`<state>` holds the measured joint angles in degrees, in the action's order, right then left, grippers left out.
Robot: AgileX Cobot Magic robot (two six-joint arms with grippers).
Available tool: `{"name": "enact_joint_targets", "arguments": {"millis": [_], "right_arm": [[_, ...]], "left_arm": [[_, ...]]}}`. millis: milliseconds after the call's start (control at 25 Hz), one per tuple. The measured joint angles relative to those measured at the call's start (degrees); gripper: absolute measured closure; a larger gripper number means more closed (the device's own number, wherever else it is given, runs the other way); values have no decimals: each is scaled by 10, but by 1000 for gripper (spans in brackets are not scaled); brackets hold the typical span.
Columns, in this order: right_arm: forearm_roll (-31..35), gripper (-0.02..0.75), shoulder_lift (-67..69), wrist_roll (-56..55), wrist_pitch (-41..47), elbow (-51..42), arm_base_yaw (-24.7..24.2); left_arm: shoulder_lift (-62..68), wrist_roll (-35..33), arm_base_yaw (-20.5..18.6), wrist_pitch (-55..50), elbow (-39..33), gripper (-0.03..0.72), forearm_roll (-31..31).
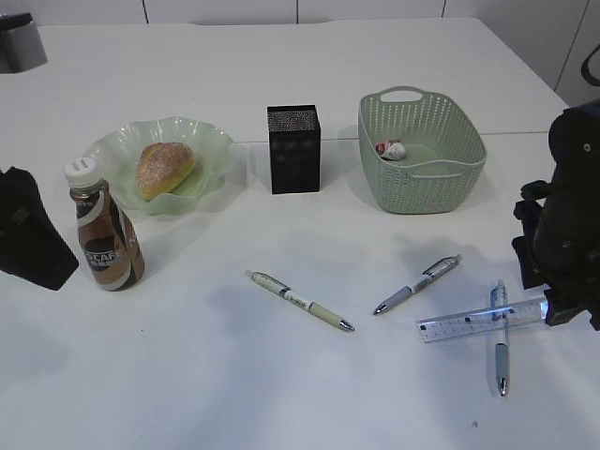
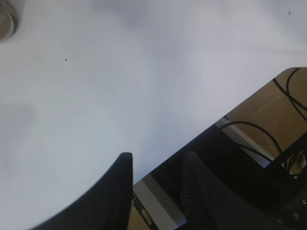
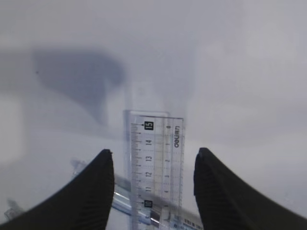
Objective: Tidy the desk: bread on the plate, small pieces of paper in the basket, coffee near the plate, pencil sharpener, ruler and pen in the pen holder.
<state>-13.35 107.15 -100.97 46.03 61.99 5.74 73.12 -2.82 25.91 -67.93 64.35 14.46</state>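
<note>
Nearest the front edge of the table (image 1: 281, 394), right side: clear ruler (image 1: 469, 323) lies flat with a blue-grey pen (image 1: 500, 342) crossed under it. Right gripper (image 3: 153, 160) sits at the ruler's right end, fingers (image 3: 93, 191) apart, straddling it, not clamped. Two more pens mid-front: grey one (image 1: 419, 283) just left of the ruler, cream one (image 1: 300, 301) near centre. Coffee (image 1: 103, 239) upright near the left edge, just in front of the plate (image 1: 202, 141). Left gripper (image 2: 156, 165) beside it at the left edge, fingers part open, holding nothing. Farther back: bread (image 1: 164, 169) on the plate, pen holder (image 1: 293, 148) at centre, basket (image 1: 422, 150) toward the right with a crumpled paper (image 1: 391, 149) inside.
</note>
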Motion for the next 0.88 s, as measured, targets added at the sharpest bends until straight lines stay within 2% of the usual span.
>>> {"name": "enact_joint_targets", "arguments": {"millis": [880], "right_arm": [[-22,311,27,3,-26,0,-1]], "left_arm": [[0,0,0,0,0,447,0]]}}
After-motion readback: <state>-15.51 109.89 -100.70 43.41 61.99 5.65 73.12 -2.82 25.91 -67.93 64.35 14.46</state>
